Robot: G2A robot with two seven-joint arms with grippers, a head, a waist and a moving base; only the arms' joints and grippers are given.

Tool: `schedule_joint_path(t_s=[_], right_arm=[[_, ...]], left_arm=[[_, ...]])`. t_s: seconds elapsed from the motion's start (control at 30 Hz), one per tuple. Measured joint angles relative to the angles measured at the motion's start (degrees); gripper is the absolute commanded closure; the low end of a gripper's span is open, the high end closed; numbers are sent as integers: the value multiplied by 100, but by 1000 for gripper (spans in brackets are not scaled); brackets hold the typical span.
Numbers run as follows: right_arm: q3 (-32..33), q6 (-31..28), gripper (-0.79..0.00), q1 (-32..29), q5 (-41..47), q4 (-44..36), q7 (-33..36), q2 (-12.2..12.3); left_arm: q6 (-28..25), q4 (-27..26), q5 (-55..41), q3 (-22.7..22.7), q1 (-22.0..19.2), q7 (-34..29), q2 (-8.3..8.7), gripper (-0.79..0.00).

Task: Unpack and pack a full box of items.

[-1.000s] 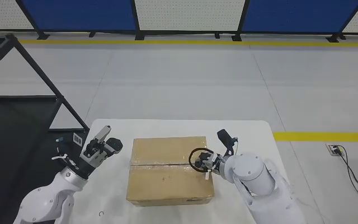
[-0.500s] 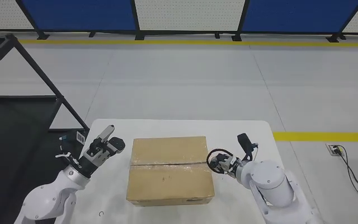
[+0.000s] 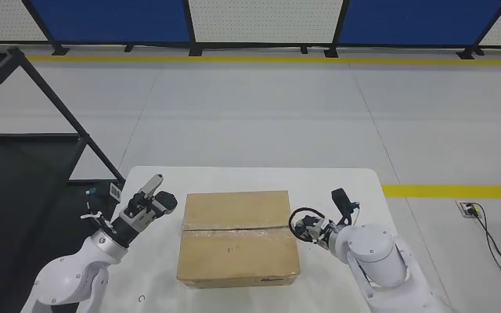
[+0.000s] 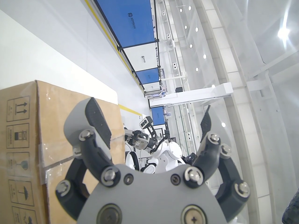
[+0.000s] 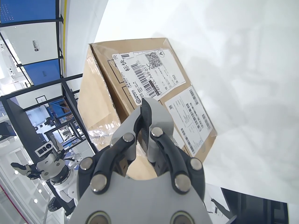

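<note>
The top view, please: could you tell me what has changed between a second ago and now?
The right gripper drew back from above the box, away from the left arm. It now sits shut by the box's end, over the table. The left gripper barely shifted and is open beside the opposite end. The box stayed in place, taped shut.
</note>
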Motion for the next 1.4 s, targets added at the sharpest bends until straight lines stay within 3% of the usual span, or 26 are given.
schedule_joint_path(t_s=[0.23,0.43,0.53,0.83,1.4], right_arm=[[8,-82,0,27,162,84,-153,7],[278,-794,0,-506,615,-828,-1123,-41],[-36,-960,0,-453,540,-886,-978,-46],[-1135,-936,0,844,705,716,-221,-217],[-2197,-1958,0,1754,1618,1930,-124,-616]], left_arm=[[10,-6,6,2,-5,-10,4,-785],[4,19,33,-70,38,60,11,-785],[1,38,41,-167,130,75,20,-785],[-83,18,-31,-513,573,-27,53,-785],[-177,-119,-166,-725,809,-20,66,-785]])
